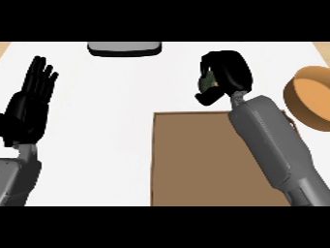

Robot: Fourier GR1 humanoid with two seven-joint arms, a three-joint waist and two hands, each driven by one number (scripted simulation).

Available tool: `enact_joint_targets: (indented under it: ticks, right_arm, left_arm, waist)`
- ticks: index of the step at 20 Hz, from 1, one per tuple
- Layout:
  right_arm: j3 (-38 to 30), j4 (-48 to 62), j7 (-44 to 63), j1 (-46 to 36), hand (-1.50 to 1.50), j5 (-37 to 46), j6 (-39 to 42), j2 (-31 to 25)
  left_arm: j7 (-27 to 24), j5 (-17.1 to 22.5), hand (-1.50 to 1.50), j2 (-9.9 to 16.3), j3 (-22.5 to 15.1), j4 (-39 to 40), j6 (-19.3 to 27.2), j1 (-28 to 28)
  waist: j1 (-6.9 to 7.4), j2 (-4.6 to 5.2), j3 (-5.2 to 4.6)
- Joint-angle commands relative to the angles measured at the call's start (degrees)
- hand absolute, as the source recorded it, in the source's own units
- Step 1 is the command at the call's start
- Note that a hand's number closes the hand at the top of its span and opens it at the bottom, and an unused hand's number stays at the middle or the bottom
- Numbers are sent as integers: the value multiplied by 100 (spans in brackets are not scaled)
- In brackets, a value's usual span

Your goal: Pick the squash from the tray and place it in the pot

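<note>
At the left edge the left robot hand (pixel 30 104) rests open, fingers straight and pointing to the far side above the white tabletop (pixel 103 145), and a grey object (pixel 125 48) sits at the far edge. Right of centre lies the brown tray (pixel 203 164), with the right forearm stretched over it. Just past the tray's far edge, the right robot hand (pixel 227 72) curls round the dark green squash (pixel 210 81), and the orange-brown pot (pixel 319 99) stands further right, apart from the hand.
</note>
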Motion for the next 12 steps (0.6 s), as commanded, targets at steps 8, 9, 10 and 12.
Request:
enact_joint_targets:
  ticks: [8,9,10,12]
  right_arm:
    - [-333,-1040,4389,-1358,150,2187,-297,-50]
    - [-455,-1052,4435,-1527,150,2239,-218,-192]
    - [-253,-1622,4724,-1149,150,2363,-36,-48]
    - [-359,-1969,5063,-1117,150,2492,347,-160]
  left_arm:
    - [39,-22,0,24,79,-128,33,23]
    - [-67,-163,0,-235,-153,-166,155,70]
    - [-57,-27,0,-19,45,-82,-68,-34]
    - [254,45,0,55,141,-115,-35,-160]
  waist:
    - [-25,45,39]
    - [24,84,42]
    - [-46,69,44]
    - [-20,79,48]
